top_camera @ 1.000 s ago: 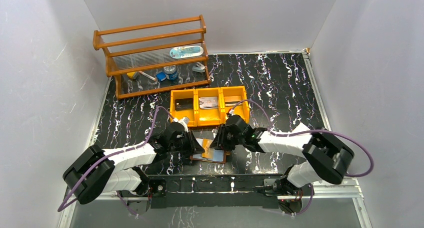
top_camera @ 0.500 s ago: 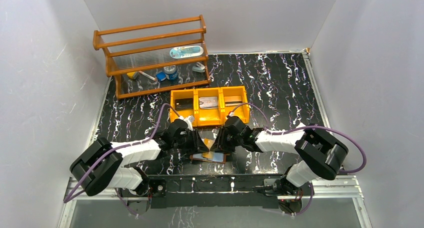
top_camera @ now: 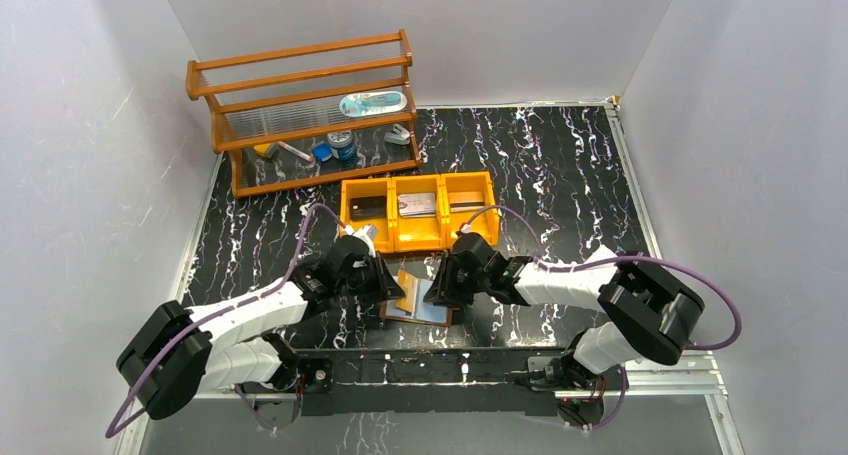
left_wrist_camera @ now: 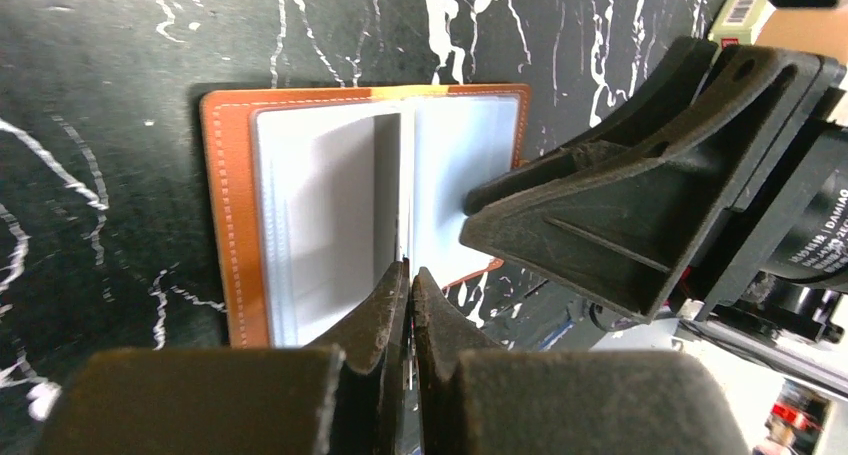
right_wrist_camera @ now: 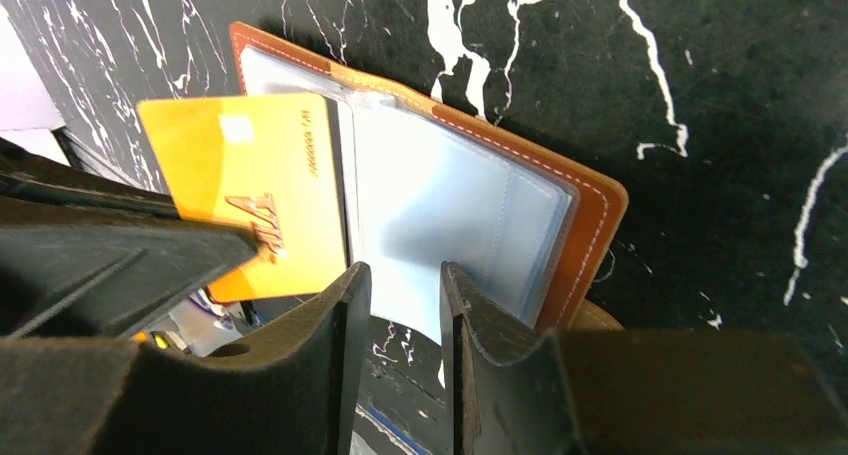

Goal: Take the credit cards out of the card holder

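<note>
Near the front edge of the black marbled table [top_camera: 560,165], between the two arms, the card holder [top_camera: 432,313] lay open and flat, with the brown leather cover below and the pale grey-blue sleeves [right_wrist_camera: 450,205] facing up. The left gripper [left_wrist_camera: 405,270] was at the left side of the holder, and its jaws were pressed together on an orange credit card [right_wrist_camera: 250,190]. In the left wrist view this card showed only as a thin edge between the fingers, just over the middle fold of the holder. In the right wrist view the card stood over the left half of the holder, and its lower left part was hidden behind a black finger of the left gripper. I could not tell whether its edge at the fold was inside a sleeve.

The right gripper [right_wrist_camera: 403,270] was over the right half of the holder. Its jaws stood apart by a narrow gap where a sleeve showed, and they gripped nothing. Whether the tips touched the sleeve I could not tell.

The card carried a pale square chip [right_wrist_camera: 237,127], slanted dark letters partly covered, perhaps "TIA", and a line of characters too small to read. A label [left_wrist_camera: 825,240] on the right arm showed "DAMIAO". A barcode sticker [left_wrist_camera: 745,10] was at the upper right corner, unreadable.
</note>
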Controlling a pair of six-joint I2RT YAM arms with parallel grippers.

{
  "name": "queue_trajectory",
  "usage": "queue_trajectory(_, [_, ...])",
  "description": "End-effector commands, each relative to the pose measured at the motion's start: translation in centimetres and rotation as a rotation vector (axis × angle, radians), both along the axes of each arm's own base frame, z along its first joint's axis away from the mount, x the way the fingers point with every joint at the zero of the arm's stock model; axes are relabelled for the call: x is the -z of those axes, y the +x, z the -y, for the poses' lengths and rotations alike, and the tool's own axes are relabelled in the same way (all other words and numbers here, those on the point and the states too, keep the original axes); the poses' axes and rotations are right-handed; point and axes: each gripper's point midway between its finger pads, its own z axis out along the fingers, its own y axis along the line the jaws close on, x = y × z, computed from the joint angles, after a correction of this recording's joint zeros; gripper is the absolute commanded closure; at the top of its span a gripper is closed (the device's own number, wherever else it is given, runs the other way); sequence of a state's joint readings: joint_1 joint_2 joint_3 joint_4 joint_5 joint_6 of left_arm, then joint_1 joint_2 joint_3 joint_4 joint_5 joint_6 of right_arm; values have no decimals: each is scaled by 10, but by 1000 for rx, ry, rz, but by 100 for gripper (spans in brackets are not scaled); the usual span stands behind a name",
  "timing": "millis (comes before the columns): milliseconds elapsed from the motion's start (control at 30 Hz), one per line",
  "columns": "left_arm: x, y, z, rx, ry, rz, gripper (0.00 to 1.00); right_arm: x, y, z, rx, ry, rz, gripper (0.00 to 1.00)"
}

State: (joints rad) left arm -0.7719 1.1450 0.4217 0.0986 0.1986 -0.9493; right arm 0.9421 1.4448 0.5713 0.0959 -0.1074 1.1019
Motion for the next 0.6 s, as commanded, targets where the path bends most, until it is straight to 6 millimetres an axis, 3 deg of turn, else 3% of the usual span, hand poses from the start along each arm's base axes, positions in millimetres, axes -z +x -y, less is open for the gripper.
queue_trajectory(0, [-20,10,-10,-17,51,68,100,-14,4,5,-22,-9,53,59])
queue_trajectory(200, [-41,17,-30,-55,133,139,100,-47,11,-8,-40,76,122,57])
queue_trajectory(333, [-50,20,-47,-109,180,179,100,-66,10,-28,-91,173,131,58])
queue_trajectory(567, [-53,16,-61,-155,185,193,100,-49,14,-44,-128,144,84,59])
